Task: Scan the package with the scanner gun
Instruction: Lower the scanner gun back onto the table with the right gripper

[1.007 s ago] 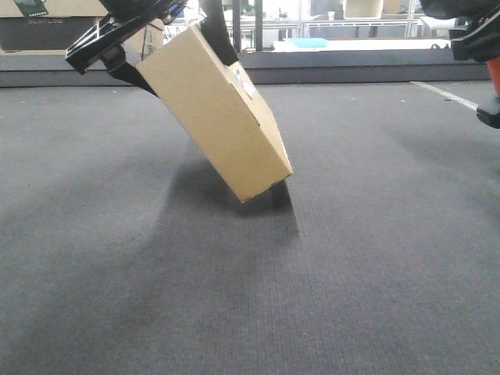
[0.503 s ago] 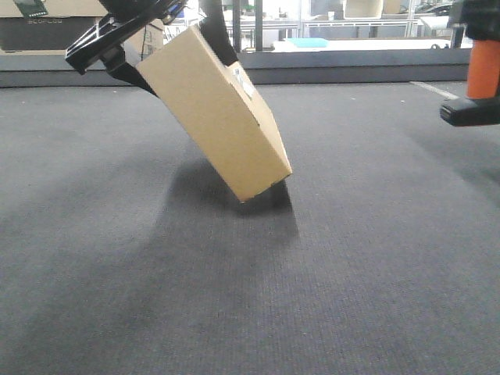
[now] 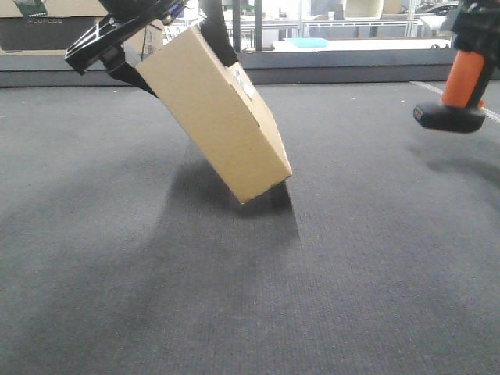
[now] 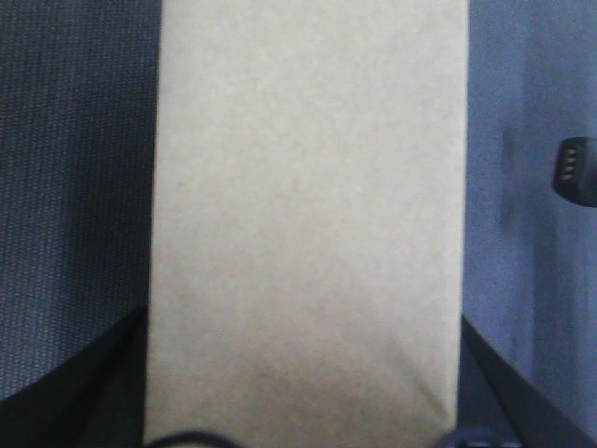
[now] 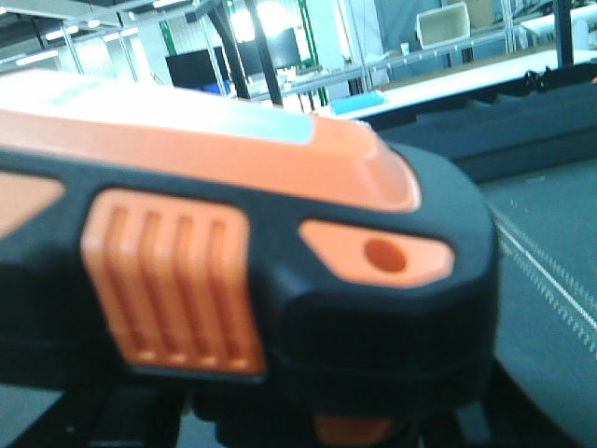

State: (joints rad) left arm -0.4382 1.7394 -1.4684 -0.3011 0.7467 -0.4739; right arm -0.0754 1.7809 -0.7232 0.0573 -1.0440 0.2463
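Note:
The package (image 3: 211, 109), a flat brown cardboard box, hangs tilted at upper left with a small white label (image 3: 244, 80) on its upper right face. My left gripper (image 3: 164, 35) is shut on its top end, one black finger on each side. Its lower corner sits at or just above the carpet; I cannot tell which. In the left wrist view the package (image 4: 308, 205) fills the middle. The scanner gun (image 3: 462, 78) hangs at the right edge, orange stem tilted, black foot (image 3: 449, 117) low. My right gripper (image 3: 476, 23) is shut on its handle just below the head, which fills the right wrist view (image 5: 280, 233).
Grey carpet (image 3: 312, 297) covers the floor. A low dark ledge (image 3: 351, 74) runs along the back, with shelving and glass behind it. Larger cardboard boxes with a black panel (image 3: 47, 27) stand at the back left. A white line (image 3: 441, 92) marks the floor at right.
The scanner gun has come left and lower into the front view, its stem now tilted. The package and left gripper have not moved.

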